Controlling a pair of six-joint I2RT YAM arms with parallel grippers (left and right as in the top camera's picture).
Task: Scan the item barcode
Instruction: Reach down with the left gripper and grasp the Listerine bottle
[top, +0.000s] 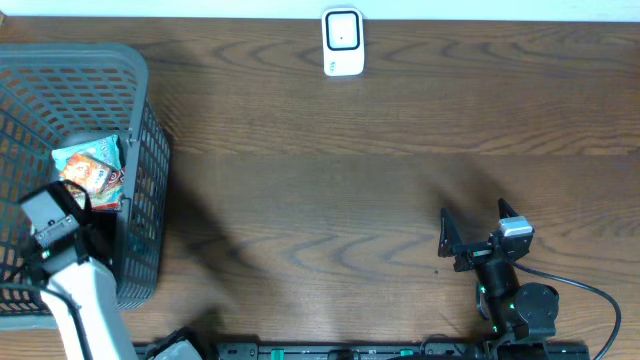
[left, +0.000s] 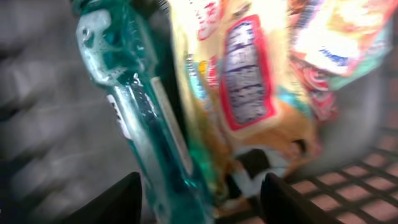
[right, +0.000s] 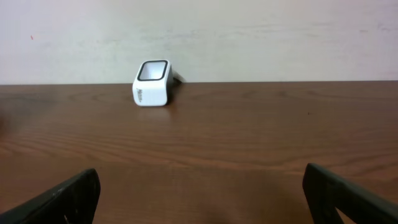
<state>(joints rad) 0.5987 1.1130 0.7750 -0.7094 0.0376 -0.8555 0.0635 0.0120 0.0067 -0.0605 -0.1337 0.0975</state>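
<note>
The grey mesh basket (top: 143, 110) fills the upper left and left edge of the overhead frame, its right wall standing at the edge of a broad bare stretch of the wooden tabletop (top: 330, 210). Inside it, toward the right wall, lie colourful snack packets (top: 90, 170). The white left arm (top: 85, 300) rises from the lower left corner and reaches down over the basket's near rim.

In the blurred left wrist view, the left gripper (left: 202, 190) has its jaws apart. A teal clear blister pack (left: 134, 124) and a yellow snack packet (left: 249, 81) with a red-bordered label hang down into the gap. The right finger stands clear of the packet. The pack's edge runs close by the left finger, and the blur hides whether they touch. The basket's lattice floor shows in the lower right of that frame.

The white barcode scanner (top: 342, 42) stands upright at the top centre of the overhead frame, close to the tabletop's far edge, with nothing around it.

The right gripper (top: 473, 228) sits at the lower right, raised well above the wood, its jaws spread wide and empty. It faces the scanner (right: 152, 83) across open tabletop, well apart from it and from the basket.
</note>
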